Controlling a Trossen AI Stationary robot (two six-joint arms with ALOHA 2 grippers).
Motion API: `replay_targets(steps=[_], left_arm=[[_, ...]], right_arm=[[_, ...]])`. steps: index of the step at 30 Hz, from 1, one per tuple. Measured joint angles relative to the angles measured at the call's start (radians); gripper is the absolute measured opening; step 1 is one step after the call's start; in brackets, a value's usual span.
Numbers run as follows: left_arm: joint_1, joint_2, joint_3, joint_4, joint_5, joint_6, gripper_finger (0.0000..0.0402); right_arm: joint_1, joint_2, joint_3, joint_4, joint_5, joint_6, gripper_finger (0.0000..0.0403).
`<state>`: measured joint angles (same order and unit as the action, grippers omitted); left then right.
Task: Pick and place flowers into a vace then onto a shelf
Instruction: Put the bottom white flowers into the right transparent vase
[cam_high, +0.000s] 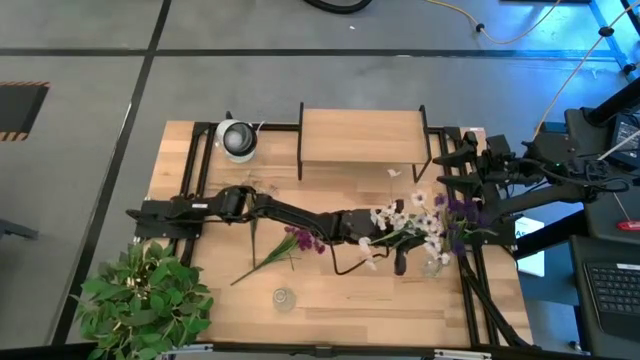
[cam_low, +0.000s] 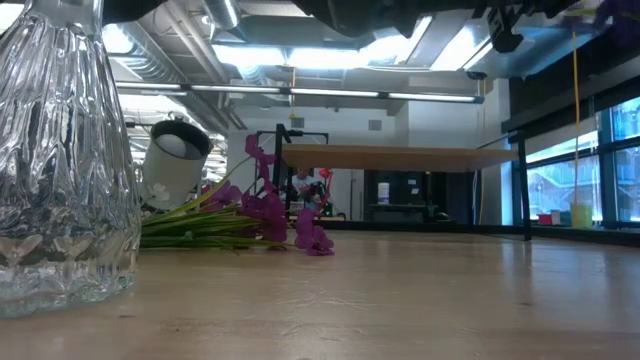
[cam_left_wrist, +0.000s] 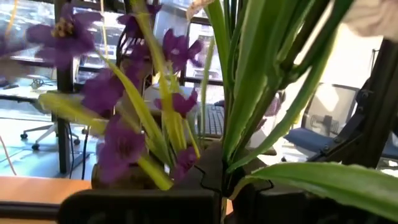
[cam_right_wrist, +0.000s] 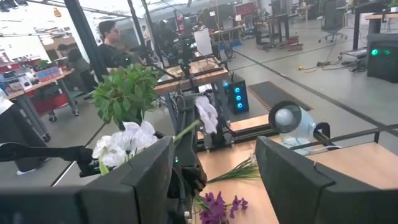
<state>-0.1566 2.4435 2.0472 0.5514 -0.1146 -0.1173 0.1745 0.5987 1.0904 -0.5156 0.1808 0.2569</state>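
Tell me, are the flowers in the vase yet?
Nothing finished yet. The left end effector grips a bunch of white and purple flowers. To do: a purple-blossomed green stem lies on the wooden table, the clear glass vase holds none, the light-wood shelf is bare. The right end effector waits open at the table's right edge.

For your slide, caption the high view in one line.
Left gripper holds a flower bunch beside the vase; purple flowers lie on the table; the shelf waits behind.

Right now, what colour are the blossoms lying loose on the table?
Purple blossoms, clearest in the low view.
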Motion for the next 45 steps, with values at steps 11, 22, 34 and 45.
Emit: replay_targets(steps=[11,22,34,45], left_arm=[[0.0,0.0,0.0,-0.018,0.002,0.0,0.0004],[-0.006,0.004,0.0,-0.032,0.027,-0.011,0.0004],[-0.012,0.011,0.0,-0.017,0.019,-0.018,0.0004],[-0.012,0.048,0.075,-0.064,0.027,-0.014,0.0004]], right_arm=[[0.0,0.0,0.0,-0.044,0.0,-0.003,0.0232],[0.0,0.0,0.0,-0.052,0.002,-0.003,0.0232],[0.0,0.0,0.0,-0.052,0.003,-0.003,0.0232],[0.0,0.0,0.0,-0.052,0.004,-0.002,0.0232]])
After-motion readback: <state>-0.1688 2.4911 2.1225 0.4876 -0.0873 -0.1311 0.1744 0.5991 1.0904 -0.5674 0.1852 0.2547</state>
